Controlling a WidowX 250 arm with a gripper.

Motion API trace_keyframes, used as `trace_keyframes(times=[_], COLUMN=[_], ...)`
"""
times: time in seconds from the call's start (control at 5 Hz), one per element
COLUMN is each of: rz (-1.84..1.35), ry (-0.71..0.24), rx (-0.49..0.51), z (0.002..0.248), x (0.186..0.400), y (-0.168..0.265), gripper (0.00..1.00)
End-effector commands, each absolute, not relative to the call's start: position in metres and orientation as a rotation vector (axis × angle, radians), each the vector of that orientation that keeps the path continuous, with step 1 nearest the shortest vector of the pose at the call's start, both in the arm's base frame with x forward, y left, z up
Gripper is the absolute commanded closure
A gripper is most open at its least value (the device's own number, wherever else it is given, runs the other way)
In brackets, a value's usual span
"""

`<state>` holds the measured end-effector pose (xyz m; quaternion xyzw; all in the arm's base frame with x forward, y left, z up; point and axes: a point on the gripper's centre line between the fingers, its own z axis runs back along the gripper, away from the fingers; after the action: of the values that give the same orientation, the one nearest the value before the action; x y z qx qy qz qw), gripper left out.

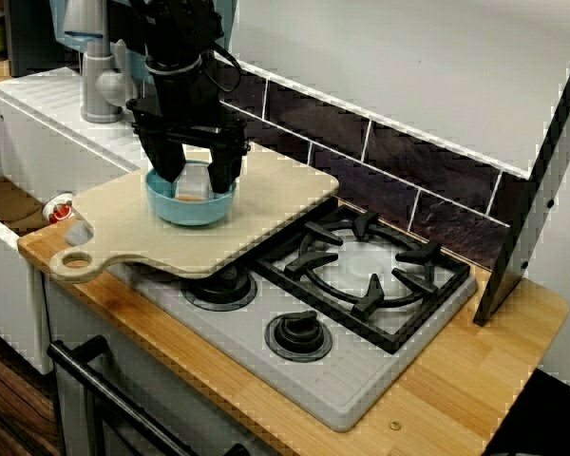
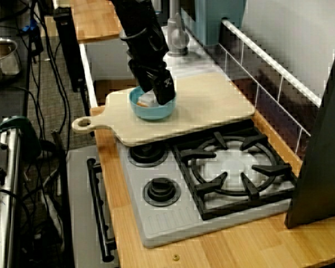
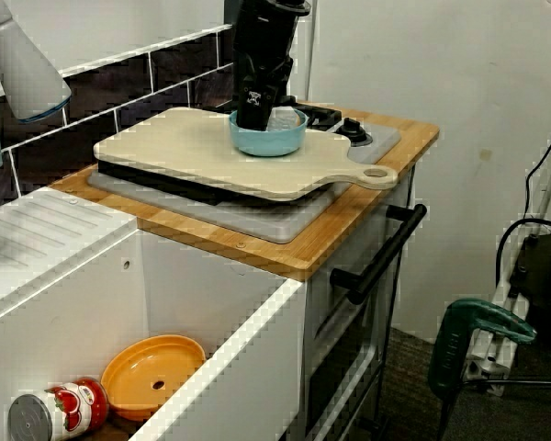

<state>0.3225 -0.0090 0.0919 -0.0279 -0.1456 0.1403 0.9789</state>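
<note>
Front view: pincer [image 1: 195, 179] spread open inside bowl [image 1: 185, 212], straddling small item [image 1: 192, 188], not lifted yet; cutting board [image 1: 275, 199] beneath pincer.

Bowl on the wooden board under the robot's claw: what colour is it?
The bowl is light blue, clearest in the view from the front.

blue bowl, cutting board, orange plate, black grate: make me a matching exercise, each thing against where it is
Things:
1 blue bowl
2 cutting board
3 orange plate
4 black grate

Places:
a down in the white sink
b on the uncovered end of the stove
c under the claw, on the board
d laid over the stove's other end

Pairs: 1-c; 2-d; 3-a; 4-b
</note>
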Motion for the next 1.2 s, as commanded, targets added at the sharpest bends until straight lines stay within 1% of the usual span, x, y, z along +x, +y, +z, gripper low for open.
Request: trace_keyframes(times=[0.0,0.2,0.6,0.8,1.0], rz=[0.275,0.276,0.278,0.280,0.281], ry=[-0.316,-0.316,-0.311,-0.315,-0.322], rx=[-0.052,-0.050,-0.054,-0.059,-0.069], z=[0.098,0.097,0.098,0.102,0.110], x=[0.320,0.320,0.322,0.322,0.322], y=[-0.001,0.000,0.002,0.004,0.005], gripper=[0.00,0.00,1.00,1.00,1.00])
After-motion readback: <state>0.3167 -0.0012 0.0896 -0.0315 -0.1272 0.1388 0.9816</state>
